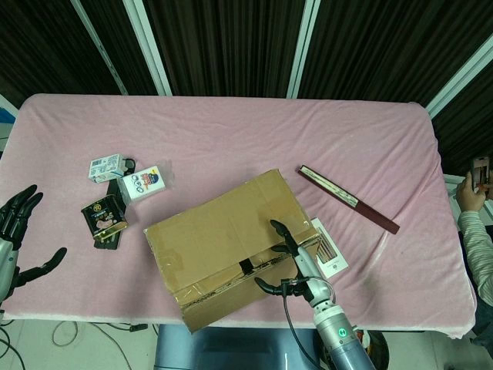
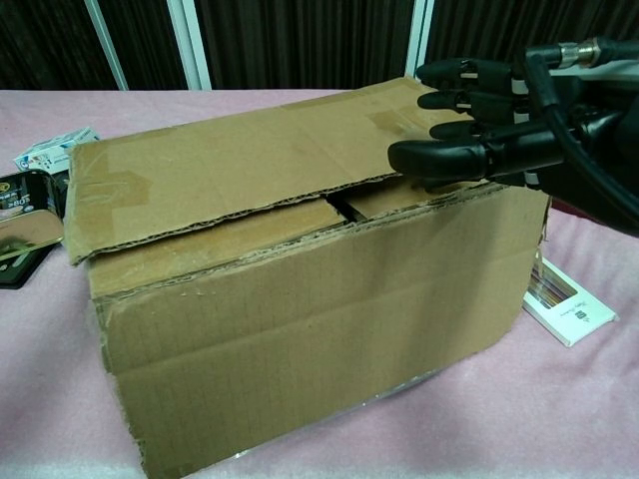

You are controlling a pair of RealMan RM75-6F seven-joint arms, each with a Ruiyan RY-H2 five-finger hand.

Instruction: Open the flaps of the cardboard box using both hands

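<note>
The brown cardboard box (image 1: 227, 247) (image 2: 300, 289) stands at the table's near edge, its top flaps lying flat with a narrow seam between them. My right hand (image 1: 289, 266) (image 2: 479, 125) hovers with fingers spread over the right end of the top, thumb near the seam; whether it touches the cardboard I cannot tell. It holds nothing. At the far left edge, well away from the box, my left hand (image 1: 19, 235) stays open with fingers spread; the chest view does not show it.
Small packets (image 1: 144, 183), a white carton (image 1: 106, 166) and a dark tin (image 1: 104, 216) lie left of the box. A long dark red strip (image 1: 348, 199) and a white card (image 1: 327, 250) (image 2: 567, 304) lie to its right. A person (image 1: 474, 231) stands at the right edge.
</note>
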